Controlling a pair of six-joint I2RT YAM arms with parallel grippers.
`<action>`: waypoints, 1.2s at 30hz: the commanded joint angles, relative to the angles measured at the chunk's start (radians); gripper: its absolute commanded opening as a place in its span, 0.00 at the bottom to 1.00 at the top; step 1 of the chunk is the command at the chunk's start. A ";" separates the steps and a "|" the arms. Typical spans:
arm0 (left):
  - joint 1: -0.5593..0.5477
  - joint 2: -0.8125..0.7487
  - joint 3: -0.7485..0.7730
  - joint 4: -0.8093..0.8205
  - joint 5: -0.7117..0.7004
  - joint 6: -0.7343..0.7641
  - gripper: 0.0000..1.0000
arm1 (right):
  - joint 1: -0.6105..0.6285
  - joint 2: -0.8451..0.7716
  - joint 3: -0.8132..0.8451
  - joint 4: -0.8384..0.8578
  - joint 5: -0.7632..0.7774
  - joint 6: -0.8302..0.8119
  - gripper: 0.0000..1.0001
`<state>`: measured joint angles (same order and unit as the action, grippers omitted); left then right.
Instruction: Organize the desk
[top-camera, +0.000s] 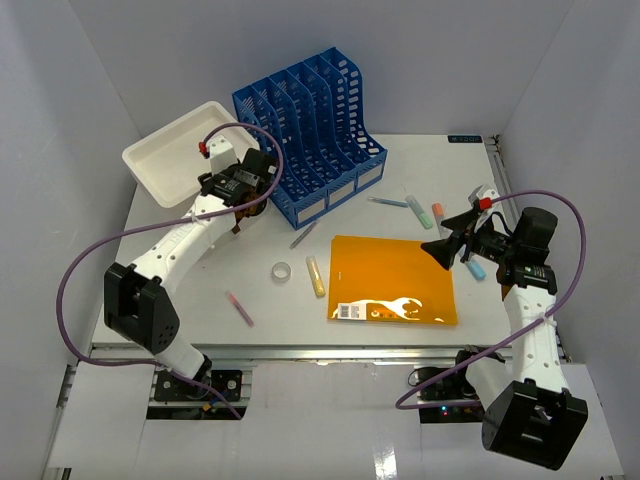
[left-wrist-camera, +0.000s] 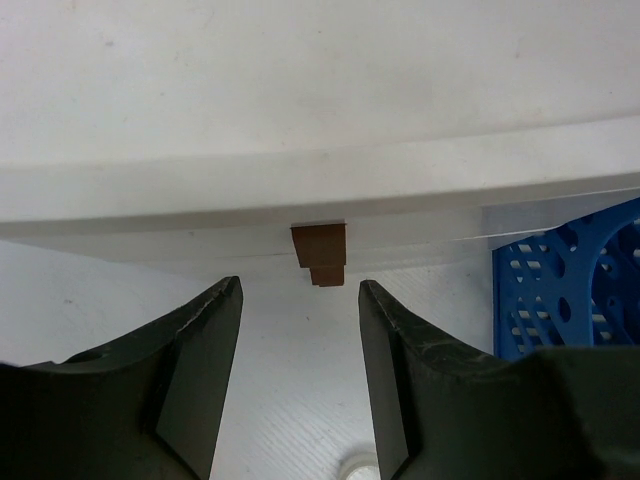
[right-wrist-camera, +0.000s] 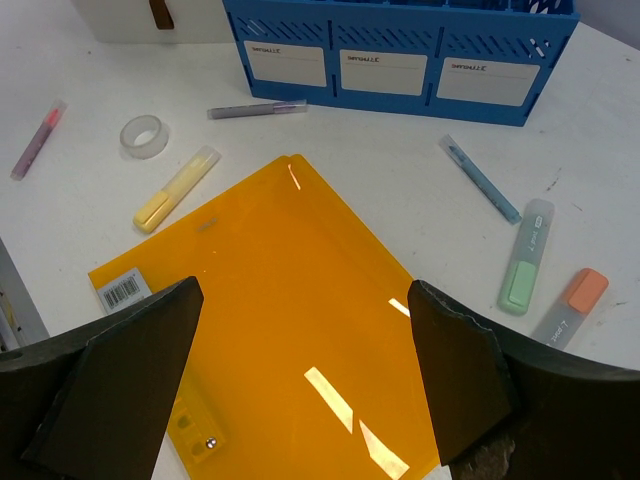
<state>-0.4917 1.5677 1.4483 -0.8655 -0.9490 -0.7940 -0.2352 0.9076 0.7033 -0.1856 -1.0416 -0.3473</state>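
The white desk (top-camera: 200, 285) holds an orange folder (top-camera: 393, 280) at the front right and several loose pens and highlighters. My left gripper (top-camera: 240, 212) is open and empty, high over the desk, facing a small brown tab (left-wrist-camera: 319, 252) on the white drawer box (top-camera: 180, 150); the tab lies just beyond its fingertips (left-wrist-camera: 225, 300). My right gripper (top-camera: 447, 250) is open and empty, hovering above the right part of the orange folder (right-wrist-camera: 280, 300). The left gripper (left-wrist-camera: 300, 290) and right gripper (right-wrist-camera: 305, 295) both show spread jaws with nothing between them.
A blue file organiser (top-camera: 310, 125) stands at the back centre. A tape roll (top-camera: 282, 271), yellow highlighter (top-camera: 316, 276), pink pen (top-camera: 240, 307) and purple pen (top-camera: 303, 236) lie mid-desk. A blue pen (top-camera: 388, 202), green highlighter (top-camera: 420, 212) and orange highlighter (top-camera: 437, 212) lie right of the organiser.
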 joint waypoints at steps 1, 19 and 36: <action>0.019 0.007 0.028 0.047 0.017 -0.012 0.61 | 0.004 0.005 0.010 0.009 0.003 0.005 0.90; 0.048 0.048 0.014 0.083 -0.034 -0.029 0.37 | 0.001 0.001 0.010 0.009 0.009 0.002 0.90; -0.033 -0.077 -0.114 0.110 0.108 -0.059 0.06 | 0.001 -0.001 0.010 0.008 0.006 0.002 0.90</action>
<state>-0.4608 1.5762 1.3883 -0.7485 -0.9121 -0.8247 -0.2352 0.9115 0.7033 -0.1856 -1.0267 -0.3473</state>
